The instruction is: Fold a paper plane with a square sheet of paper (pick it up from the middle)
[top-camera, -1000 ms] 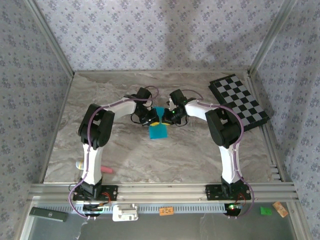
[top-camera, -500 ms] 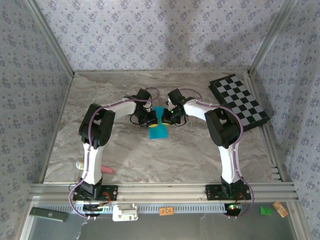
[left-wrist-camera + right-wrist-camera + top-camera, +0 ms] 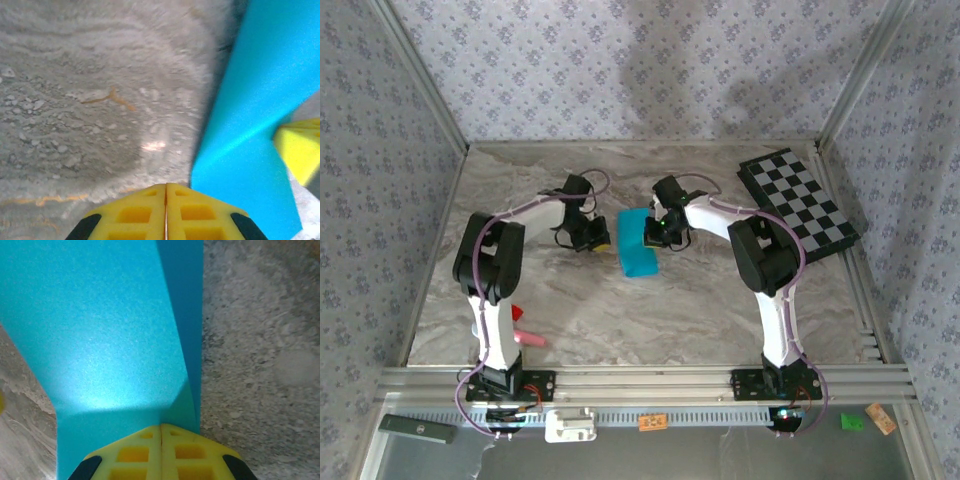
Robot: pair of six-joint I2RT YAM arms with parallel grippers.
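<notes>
One hold is released: the left fingers (image 3: 135, 216), closed on nothing, have withdrawn left of the square sheet of paper (image 3: 636, 256) at the middle of the counter (image 3: 720, 310). Only the right fingers (image 3: 135, 456) stay pinched on its far right edge, so folding looks unfinished.

I see my left gripper (image 3: 166, 186) pinched together, empty. The square sheet of paper (image 3: 265, 90) rises just right of it, off the table (image 3: 75, 100).

The paper (image 3: 638, 243) is bright blue and plain, and it sits near the middle of the table (image 3: 570, 310). It is folded into a long shape, with one side bent along a crease. One edge seems to be pinched by the right gripper (image 3: 653, 238), but that is hard to see.
</notes>
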